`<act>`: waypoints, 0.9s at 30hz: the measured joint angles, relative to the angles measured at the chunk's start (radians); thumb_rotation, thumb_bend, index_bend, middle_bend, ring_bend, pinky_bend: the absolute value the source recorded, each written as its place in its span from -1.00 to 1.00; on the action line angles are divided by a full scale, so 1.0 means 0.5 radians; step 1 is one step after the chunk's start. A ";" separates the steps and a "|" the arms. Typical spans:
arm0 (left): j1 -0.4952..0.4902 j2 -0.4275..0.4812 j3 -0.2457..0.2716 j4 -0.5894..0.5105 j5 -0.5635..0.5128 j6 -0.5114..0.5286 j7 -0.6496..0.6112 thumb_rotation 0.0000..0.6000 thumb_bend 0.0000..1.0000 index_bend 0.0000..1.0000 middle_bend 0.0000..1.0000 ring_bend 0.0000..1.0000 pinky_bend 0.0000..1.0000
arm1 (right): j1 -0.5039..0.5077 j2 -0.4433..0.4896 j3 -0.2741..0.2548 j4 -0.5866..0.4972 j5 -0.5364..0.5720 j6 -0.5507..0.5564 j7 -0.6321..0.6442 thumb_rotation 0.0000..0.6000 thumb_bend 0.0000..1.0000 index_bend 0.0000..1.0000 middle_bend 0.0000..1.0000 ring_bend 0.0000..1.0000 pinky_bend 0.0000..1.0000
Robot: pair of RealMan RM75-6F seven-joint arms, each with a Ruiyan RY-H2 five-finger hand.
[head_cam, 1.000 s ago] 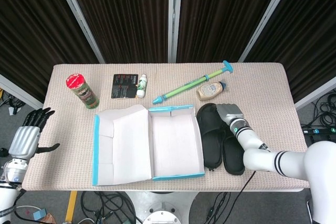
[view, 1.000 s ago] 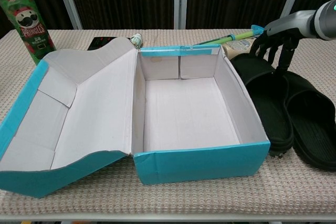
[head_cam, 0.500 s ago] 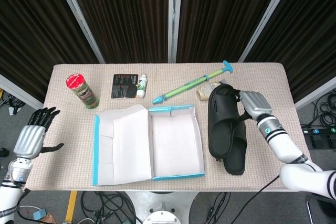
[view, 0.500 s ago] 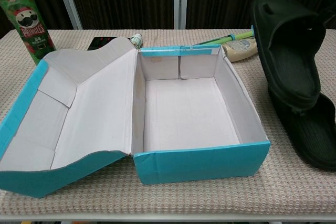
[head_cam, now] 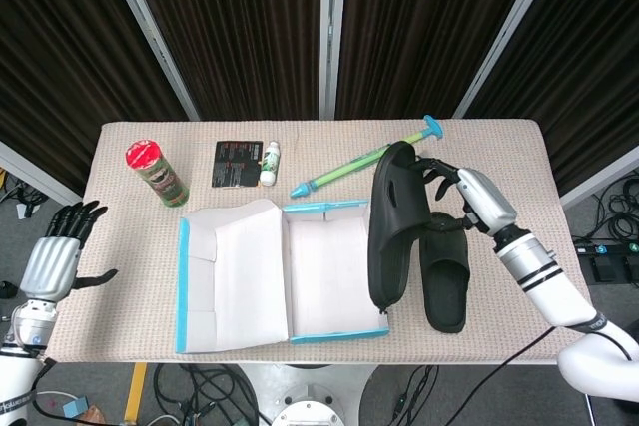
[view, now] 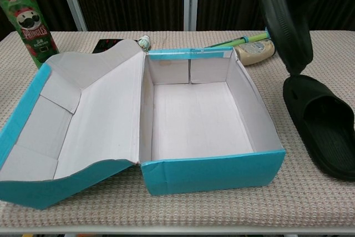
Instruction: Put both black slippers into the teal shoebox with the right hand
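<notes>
- Slipper 1 (head_cam: 390,226) hangs on edge, clamped in the right hand (head_cam: 467,197), long axis parallel to the teal shoebox (head_cam: 335,334), over its right wall.
- Slipper 2 (head_cam: 445,281) lies on the desk (head_cam: 130,236), right of the box.

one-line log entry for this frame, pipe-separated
phase: carry to box | right hand: holds raised slipper | other slipper: on table | teal shoebox: open, empty | left hand: idle, open

my table (head_cam: 130,246) with its beige woven cover carries the open teal shoebox (head_cam: 285,276), one black slipper (head_cam: 446,281), a red-lidded can (head_cam: 156,174), a black card (head_cam: 238,163), a small white bottle (head_cam: 269,164) and a green-and-teal pump (head_cam: 367,157).
</notes>
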 measured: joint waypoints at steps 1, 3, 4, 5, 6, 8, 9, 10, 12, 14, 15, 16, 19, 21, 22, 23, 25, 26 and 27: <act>0.006 0.000 -0.001 0.006 -0.004 0.007 -0.007 1.00 -0.88 -0.80 -0.87 -1.00 -0.97 | -0.006 -0.052 0.009 0.034 -0.030 0.001 0.034 1.00 -0.54 0.01 -0.18 -0.34 -0.04; 0.015 0.000 -0.002 0.017 -0.008 0.020 -0.019 1.00 -0.88 -0.80 -0.87 -1.00 -0.97 | -0.013 -0.179 0.028 0.119 -0.088 -0.005 0.112 1.00 -0.55 0.01 -0.18 -0.34 -0.04; 0.022 -0.001 -0.003 0.027 -0.010 0.030 -0.027 1.00 -0.88 -0.80 -0.87 -1.00 -0.97 | -0.012 -0.235 0.034 0.157 -0.110 -0.011 0.146 1.00 -0.55 0.01 -0.18 -0.34 -0.04; 0.028 -0.003 -0.004 0.035 -0.013 0.037 -0.033 1.00 -0.88 -0.80 -0.86 -1.00 -0.97 | -0.009 -0.310 0.043 0.208 -0.137 -0.024 0.192 1.00 -0.55 0.01 -0.18 -0.34 -0.04; 0.033 -0.004 -0.004 0.044 -0.015 0.043 -0.040 1.00 -0.88 -0.80 -0.87 -1.00 -0.97 | -0.005 -0.366 0.048 0.246 -0.158 -0.034 0.226 1.00 -0.55 0.01 -0.18 -0.34 -0.04; 0.042 -0.008 -0.005 0.062 -0.017 0.053 -0.055 1.00 -0.88 -0.80 -0.86 -1.00 -0.97 | 0.010 -0.493 0.059 0.334 -0.208 -0.059 0.300 1.00 -0.55 0.01 -0.18 -0.34 -0.04; 0.045 -0.009 -0.005 0.069 -0.017 0.057 -0.059 1.00 -0.88 -0.80 -0.87 -1.00 -0.97 | 0.017 -0.546 0.063 0.371 -0.229 -0.069 0.332 1.00 -0.55 0.01 -0.18 -0.34 -0.04; 0.049 -0.010 -0.006 0.078 -0.017 0.061 -0.065 1.00 -0.88 -0.80 -0.87 -1.00 -0.97 | 0.026 -0.597 0.066 0.408 -0.249 -0.080 0.364 1.00 -0.55 0.01 -0.18 -0.34 -0.04; 0.051 -0.011 -0.008 0.089 -0.018 0.064 -0.070 1.00 -0.88 -0.80 -0.87 -1.00 -0.97 | 0.047 -0.703 0.074 0.491 -0.291 -0.104 0.450 1.00 -0.55 0.01 -0.18 -0.34 -0.04; 0.051 -0.012 -0.012 0.098 -0.020 0.063 -0.076 1.00 -0.88 -0.80 -0.87 -1.00 -0.97 | 0.066 -0.794 0.080 0.570 -0.326 -0.125 0.542 1.00 -0.60 0.02 -0.18 -0.34 -0.04; 0.047 -0.012 -0.017 0.096 -0.022 0.058 -0.076 1.00 -0.88 -0.80 -0.87 -1.00 -0.97 | 0.075 -0.829 0.084 0.605 -0.341 -0.131 0.580 1.00 -0.64 0.02 -0.18 -0.34 -0.04; 0.042 -0.013 -0.022 0.094 -0.031 0.050 -0.074 1.00 -0.88 -0.80 -0.87 -1.00 -0.97 | 0.084 -0.861 0.087 0.641 -0.357 -0.136 0.618 1.00 -0.66 0.02 -0.18 -0.34 -0.03; 0.041 -0.014 -0.027 0.102 -0.042 0.038 -0.079 1.00 -0.88 -0.80 -0.87 -1.00 -0.97 | 0.115 -0.941 0.094 0.748 -0.419 -0.147 0.736 1.00 -0.67 0.02 -0.17 -0.34 -0.04; 0.043 -0.016 -0.026 0.112 -0.043 0.036 -0.088 1.00 -0.88 -0.80 -0.87 -1.00 -0.97 | 0.143 -0.981 0.094 0.810 -0.468 -0.157 0.813 1.00 -0.66 0.02 -0.17 -0.34 -0.03; 0.043 -0.017 -0.026 0.118 -0.043 0.035 -0.093 1.00 -0.88 -0.80 -0.87 -1.00 -0.97 | 0.156 -0.997 0.092 0.837 -0.488 -0.164 0.841 1.00 -0.65 0.02 -0.18 -0.34 -0.03; 0.044 -0.019 -0.026 0.123 -0.043 0.035 -0.096 1.00 -0.88 -0.80 -0.87 -1.00 -0.97 | 0.175 -1.018 0.089 0.871 -0.511 -0.176 0.871 1.00 -0.65 0.02 -0.17 -0.34 -0.03; 0.045 -0.021 -0.027 0.135 -0.041 0.036 -0.099 1.00 -0.88 -0.80 -0.87 -1.00 -0.97 | 0.205 -1.047 0.080 0.923 -0.541 -0.199 0.906 1.00 -0.66 0.02 -0.17 -0.34 -0.03; 0.046 -0.021 -0.027 0.141 -0.041 0.038 -0.100 1.00 -0.88 -0.80 -0.87 -1.00 -0.97 | 0.223 -1.066 0.074 0.957 -0.556 -0.216 0.920 1.00 -0.65 0.02 -0.17 -0.34 -0.04; 0.047 -0.022 -0.027 0.146 -0.041 0.039 -0.101 1.00 -0.88 -0.80 -0.87 -1.00 -0.97 | 0.236 -1.080 0.068 0.982 -0.565 -0.228 0.929 1.00 -0.65 0.02 -0.18 -0.34 -0.03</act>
